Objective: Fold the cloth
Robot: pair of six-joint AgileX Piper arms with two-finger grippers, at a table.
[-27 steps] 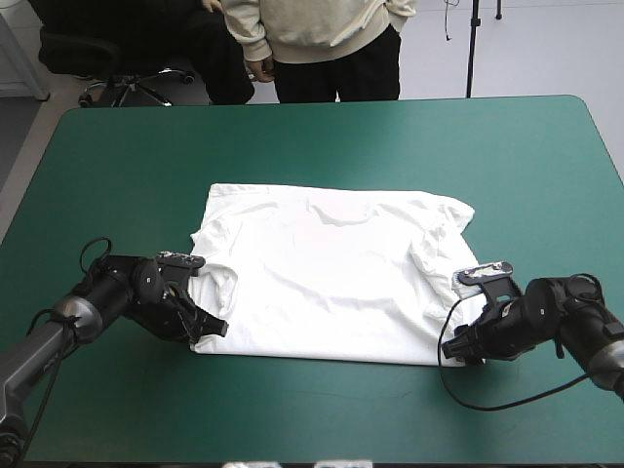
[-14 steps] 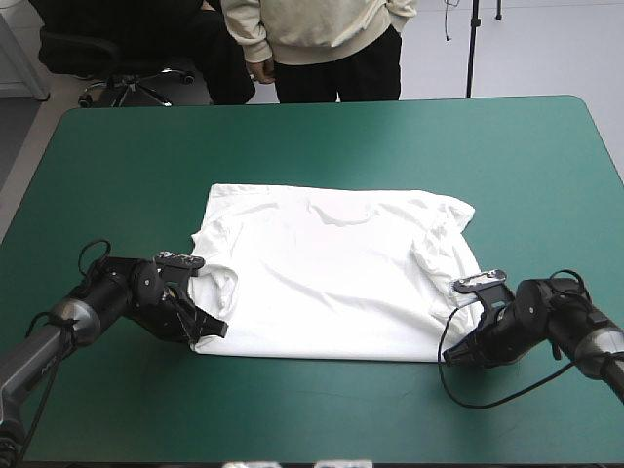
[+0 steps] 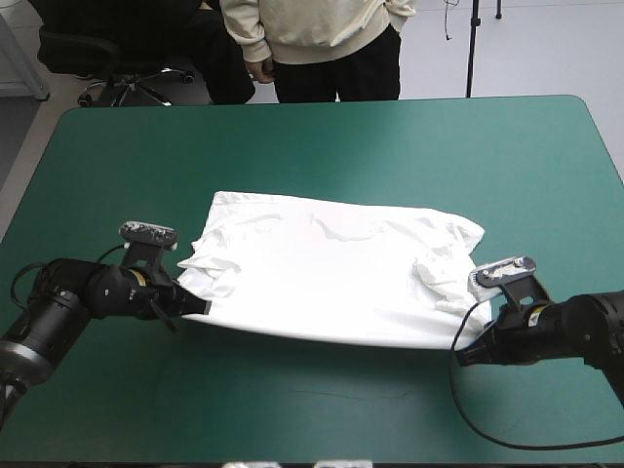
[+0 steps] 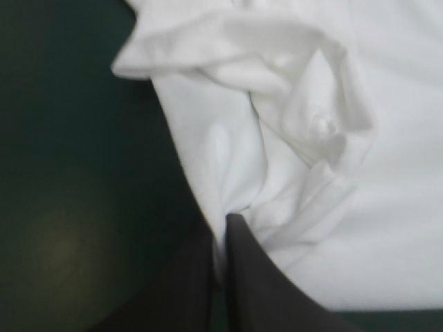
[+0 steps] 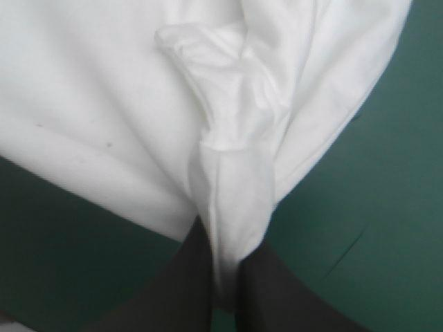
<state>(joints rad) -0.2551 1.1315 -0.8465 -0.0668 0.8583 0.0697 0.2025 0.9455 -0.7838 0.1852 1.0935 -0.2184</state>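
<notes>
A white short-sleeved T-shirt (image 3: 331, 283) lies spread across the middle of the desk (image 3: 322, 146), a broad top under a teal-green cover. Its collar points toward the far edge and its hem toward the near edge. The far part of the T-shirt rests flat on the cover. The near hem runs in an almost straight line from one gripper to the other, with a dark shadow on the cover beneath it.

The left gripper (image 3: 200, 308), a pair of broad black curved fingers, sits at the near left corner of the T-shirt, on the side of the desk's left edge. In the left wrist view its fingers (image 4: 256, 277) are drawn together into a narrow arch, pinching a thin fold of the white cloth. Just ahead of them the cloth bunches into rounded folds, with bare cover beside it.

The right gripper (image 3: 466, 353), of the same black build, sits at the near right corner of the T-shirt, toward the desk's right edge. In the right wrist view its fingers (image 5: 187, 277) are nearly closed on a gathered strip of cloth that rises between them and widens into a crumpled ridge ahead. Bare cover shows on both sides of the fingers.

Both arms reach in low over the near half of the desk
</notes>
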